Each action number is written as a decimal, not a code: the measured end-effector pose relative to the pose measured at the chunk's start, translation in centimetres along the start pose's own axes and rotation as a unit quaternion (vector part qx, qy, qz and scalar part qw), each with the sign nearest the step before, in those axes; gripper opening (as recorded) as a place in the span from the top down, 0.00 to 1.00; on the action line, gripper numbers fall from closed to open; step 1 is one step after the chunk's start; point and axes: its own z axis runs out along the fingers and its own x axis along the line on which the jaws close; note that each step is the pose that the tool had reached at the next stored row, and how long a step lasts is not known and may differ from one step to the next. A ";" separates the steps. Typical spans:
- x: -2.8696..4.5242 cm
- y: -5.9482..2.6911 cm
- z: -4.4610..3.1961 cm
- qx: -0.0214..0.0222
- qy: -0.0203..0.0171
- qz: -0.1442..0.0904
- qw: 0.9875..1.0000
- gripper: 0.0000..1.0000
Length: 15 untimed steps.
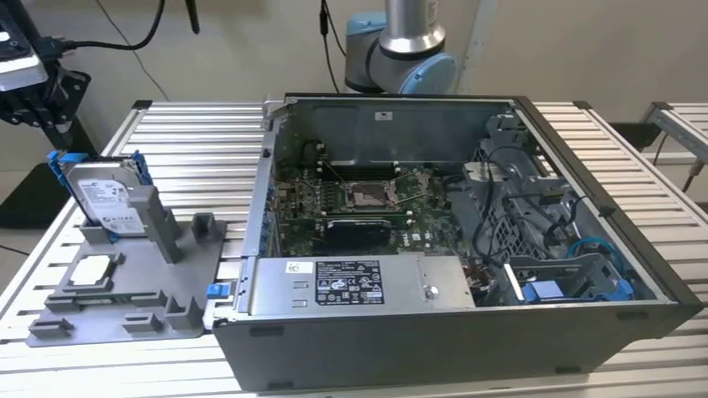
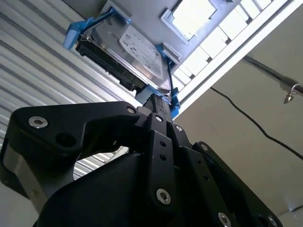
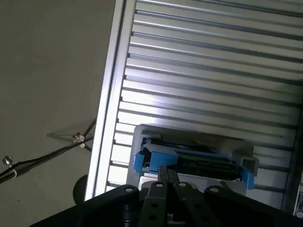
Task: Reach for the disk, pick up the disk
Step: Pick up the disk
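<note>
- The flat, rectangular silver metal disk [image 1: 105,197], framed by a blue plastic bracket [image 2: 75,34], stands on edge in a grey plastic holder [image 1: 166,274]. The holder sits on the slatted metal surface [image 1: 188,141], at the exterior view's left.
- In both wrist views the black gripper [image 2: 160,100] points at the disk's upper edge but is apart from it. We read it as clenched on nothing.
- We judge a good reach needs the gripper released first. It should then straddle the thin sides squarely, clear of the holder's posts.

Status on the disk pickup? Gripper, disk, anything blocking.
Gripper shut, short of the disk, not touching. Disk upright in the grey holder, blue bracket on. Nothing between gripper and disk.
</note>
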 end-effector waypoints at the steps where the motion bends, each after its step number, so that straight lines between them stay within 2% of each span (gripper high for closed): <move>1: 0.00 0.00 0.00 0.000 0.000 -0.009 1.000 1.00; 4: 0.00 0.00 0.00 0.000 0.001 -0.036 0.999 1.00; 8: 0.00 0.00 -0.03 0.000 0.003 -0.073 0.997 1.00; 12: 0.00 0.00 -0.05 0.000 0.004 -0.109 0.994 1.00; 15: 0.00 0.00 -0.07 0.000 0.005 -0.136 0.991 1.00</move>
